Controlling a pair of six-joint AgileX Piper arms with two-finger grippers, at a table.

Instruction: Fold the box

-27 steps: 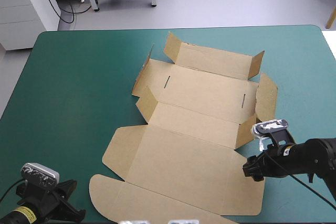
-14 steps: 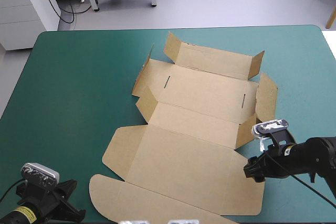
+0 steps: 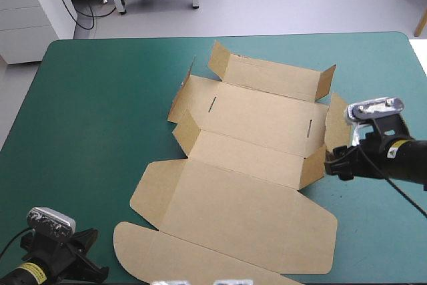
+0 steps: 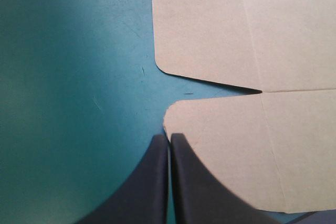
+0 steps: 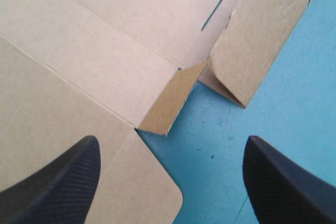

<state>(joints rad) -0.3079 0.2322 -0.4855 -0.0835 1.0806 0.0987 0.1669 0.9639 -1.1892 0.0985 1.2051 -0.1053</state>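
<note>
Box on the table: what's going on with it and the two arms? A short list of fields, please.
Box: brown cut sheet, mostly flat, a few side flaps raised
Table cover: teal-green
Left gripper: shut, holding nothing, at the near flap's rounded corner
Right gripper: open, holding nothing, facing a raised side flap
Folding: walls not yet tucked

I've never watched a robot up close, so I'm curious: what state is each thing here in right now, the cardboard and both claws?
box: unfolded, mostly flat on the teal-green cover; far wall and small side flaps partly raised.
left gripper: shut, empty, at the box's near-left corner.
right gripper: open, empty, facing the raised flaps on the box's right side.
</note>
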